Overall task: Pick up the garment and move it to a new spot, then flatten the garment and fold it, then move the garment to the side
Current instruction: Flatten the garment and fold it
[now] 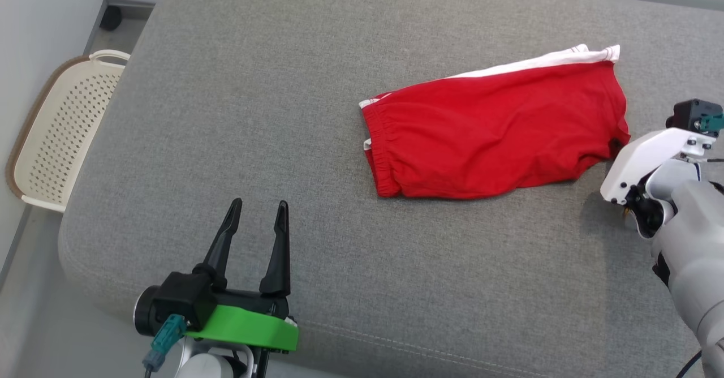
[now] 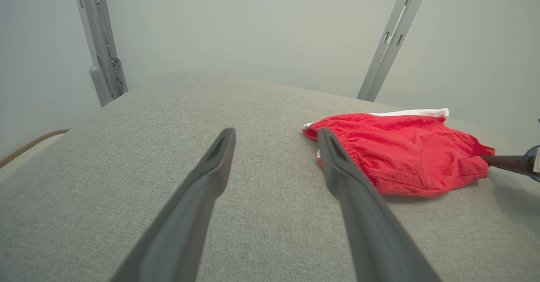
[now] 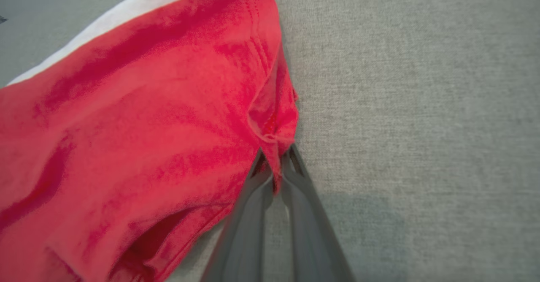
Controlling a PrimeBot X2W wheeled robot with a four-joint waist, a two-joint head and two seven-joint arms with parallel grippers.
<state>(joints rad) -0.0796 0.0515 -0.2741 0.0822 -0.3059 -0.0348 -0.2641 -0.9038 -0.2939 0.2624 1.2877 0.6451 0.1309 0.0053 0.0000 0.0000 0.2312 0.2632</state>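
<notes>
The garment (image 1: 498, 129) is a pair of red shorts with a white side stripe, lying folded on the grey cushion (image 1: 283, 112) at the right of centre. My right gripper (image 3: 276, 159) is shut on the garment (image 3: 126, 126), pinching a fold at its near right edge. In the head view the right wrist (image 1: 650, 163) sits at the garment's right corner, its fingers hidden under the white housing. My left gripper (image 1: 257, 211) stands open above the cushion's front left, well apart from the garment (image 2: 405, 151). The left wrist view shows its fingers (image 2: 211, 168) spread with nothing between them.
A cream perforated basket (image 1: 62, 129) stands on the floor left of the cushion. Grey metal frame legs (image 2: 103, 41) rise behind the cushion's far edge. The cushion's front edge (image 1: 396, 344) runs just ahead of my left wrist.
</notes>
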